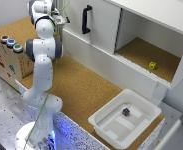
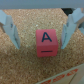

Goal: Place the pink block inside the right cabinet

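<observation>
Both claw [image 2: 43,29] fingers flank the pink block [image 2: 46,43], untouched.

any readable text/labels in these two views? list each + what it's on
"A" with a dark bar under it: printed on the upward face of the pink block, seen in the wrist view between the open gripper fingers.
Red and blue marks on the side of the cardboard box in the exterior view: too blurred to read.
Yellow-green cube and dark purple cube: too small to show any marking.
</observation>
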